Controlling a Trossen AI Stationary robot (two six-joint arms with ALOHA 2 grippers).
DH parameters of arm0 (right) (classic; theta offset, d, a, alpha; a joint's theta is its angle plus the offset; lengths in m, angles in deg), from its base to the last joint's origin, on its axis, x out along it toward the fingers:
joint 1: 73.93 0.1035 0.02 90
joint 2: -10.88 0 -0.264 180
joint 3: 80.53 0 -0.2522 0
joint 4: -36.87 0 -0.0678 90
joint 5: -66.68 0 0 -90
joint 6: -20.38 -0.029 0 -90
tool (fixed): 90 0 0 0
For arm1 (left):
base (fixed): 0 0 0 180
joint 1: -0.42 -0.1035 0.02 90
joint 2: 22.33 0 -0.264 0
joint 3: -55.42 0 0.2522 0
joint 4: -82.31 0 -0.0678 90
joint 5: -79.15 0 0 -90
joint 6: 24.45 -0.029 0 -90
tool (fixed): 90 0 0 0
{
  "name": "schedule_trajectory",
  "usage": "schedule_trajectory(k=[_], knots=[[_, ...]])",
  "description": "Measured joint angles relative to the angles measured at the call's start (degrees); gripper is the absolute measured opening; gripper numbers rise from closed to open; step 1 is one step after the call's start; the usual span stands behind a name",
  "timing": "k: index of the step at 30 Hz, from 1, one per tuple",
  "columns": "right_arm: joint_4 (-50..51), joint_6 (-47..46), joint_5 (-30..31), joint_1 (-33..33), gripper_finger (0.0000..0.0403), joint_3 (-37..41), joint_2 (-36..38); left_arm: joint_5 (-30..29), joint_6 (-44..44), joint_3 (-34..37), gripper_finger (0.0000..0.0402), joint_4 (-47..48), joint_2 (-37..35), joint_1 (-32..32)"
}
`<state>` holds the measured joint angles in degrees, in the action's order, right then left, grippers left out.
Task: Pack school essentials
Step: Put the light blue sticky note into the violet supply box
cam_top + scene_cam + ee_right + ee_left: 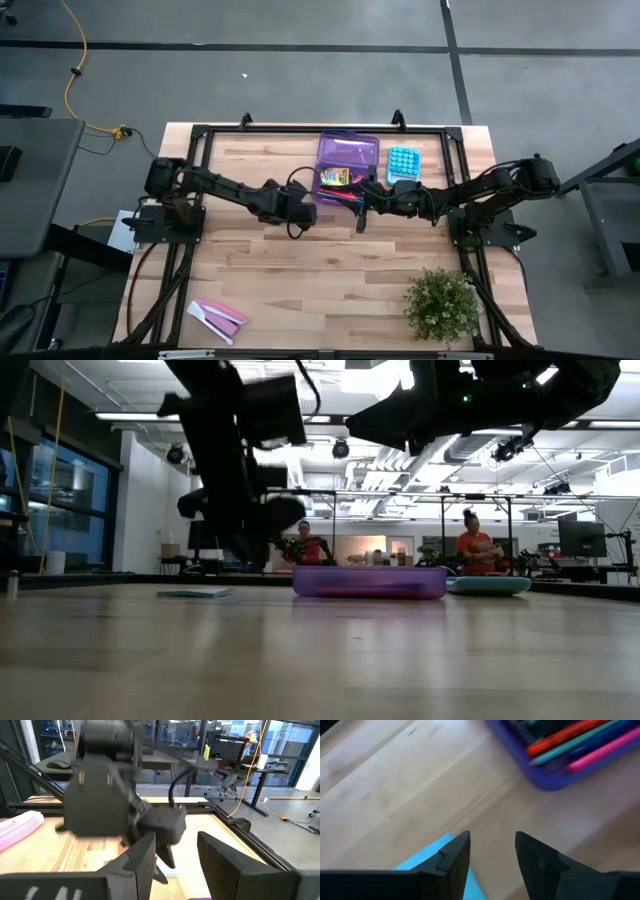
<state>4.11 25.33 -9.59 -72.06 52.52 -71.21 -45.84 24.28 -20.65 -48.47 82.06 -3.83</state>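
Observation:
An open purple box (347, 152) (370, 582) stands at the table's far middle. It holds a yellow crayon box (335, 177) and orange, teal, blue and pink pens (580, 740). My left gripper (303, 211) (492, 855) hangs open just to the near left of the box, tipped down over the wood. A flat light-blue piece (427, 856) (195, 593) lies on the table under it. My right gripper (364, 212) (175, 852) is open and level at the box's near right corner, with nothing between its fingers.
A light-blue buttoned pad (402, 162) (488, 585) lies right of the box. A pink and white stapler sits at the near left and a small plant (441, 305) at the near right. Bare wood (320, 280) lies between them. People sit in the room beyond.

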Motion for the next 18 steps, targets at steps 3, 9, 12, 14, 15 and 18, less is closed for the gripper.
schedule_trajectory(k=[3,9,12,14,15,18], knots=[[0.0,-0.1,0.0,0.0,0.014,0.0,0.0,-1.1,2.4,0.0,0.0147,1.0,3.7,-0.7],[0.3,0.0,0.0,0.0,0.014,0.0,0.0,-4.3,7.1,0.0,0.0138,2.4,6.6,-1.6],[0.4,0.0,0.0,0.0,0.014,0.0,0.0,-7.0,9.4,0.0,0.0135,4.7,6.3,-1.2],[0.4,0.0,0.0,0.0,0.014,0.0,0.0,-8.3,11.4,0.0,0.0135,6.0,6.1,-0.8],[0.4,0.0,0.0,0.0,0.014,0.0,0.0,-8.3,12.3,0.0,0.0135,6.9,6.1,-0.6],[0.4,0.0,0.0,0.0,0.014,0.0,0.0,-7.6,15.2,0.0,0.0134,8.4,6.5,-0.2]])
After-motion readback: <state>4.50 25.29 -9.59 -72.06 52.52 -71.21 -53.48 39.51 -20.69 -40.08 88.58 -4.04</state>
